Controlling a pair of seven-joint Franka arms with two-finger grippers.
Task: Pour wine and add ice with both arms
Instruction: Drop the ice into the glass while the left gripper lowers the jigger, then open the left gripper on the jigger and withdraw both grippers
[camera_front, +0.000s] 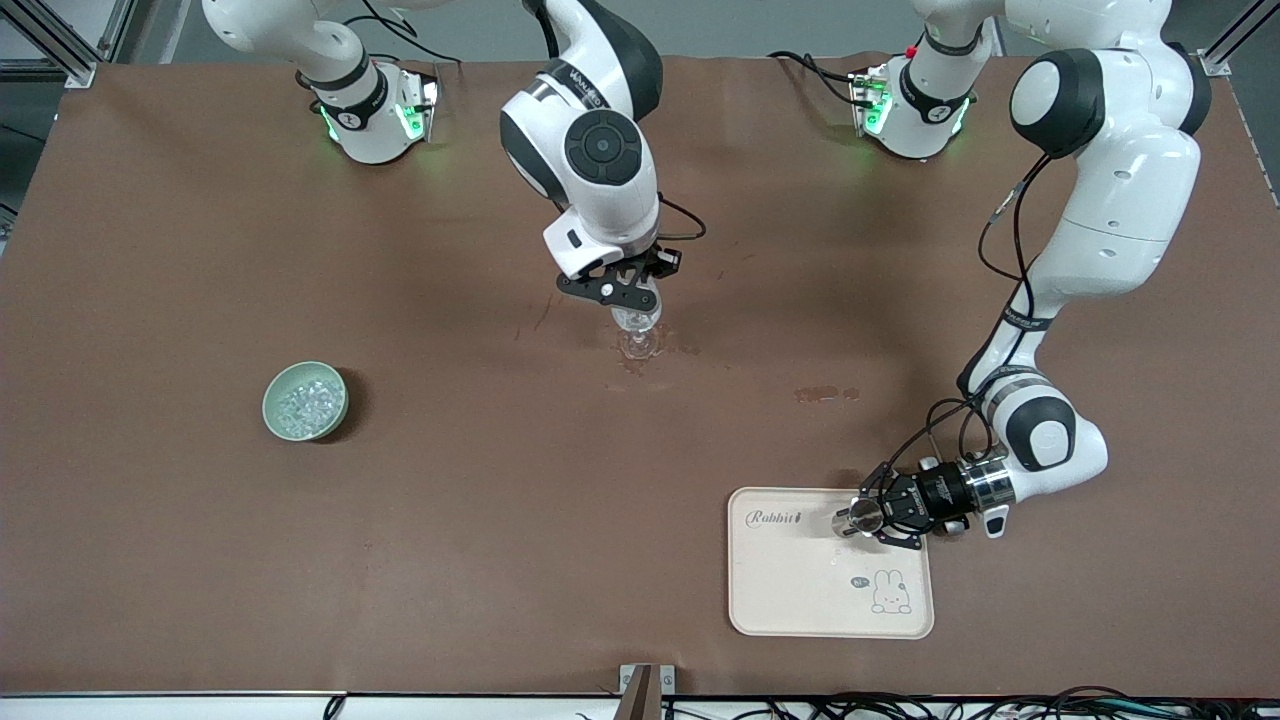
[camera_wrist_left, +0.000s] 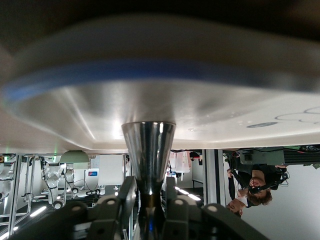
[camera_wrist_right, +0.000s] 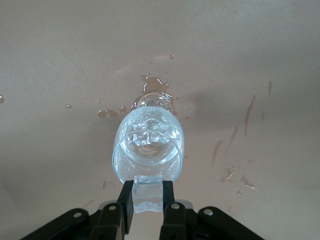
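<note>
Right wrist view alone shows right end effector (camera_wrist_right: 148, 200) pinching ice cube (camera_wrist_right: 148, 192) over glass (camera_wrist_right: 148, 150)

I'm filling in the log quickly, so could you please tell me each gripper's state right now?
Left gripper: opening around a shiny metal cup over the tray.
Right gripper: closed on an ice cube above the glass.

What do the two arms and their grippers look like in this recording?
Both arms are white, rounded and jointed, with black bands at the joints and green-lit bases. Loose black cables run along the left arm. The left gripper is black behind a silver ring; the right gripper is black too.
</note>
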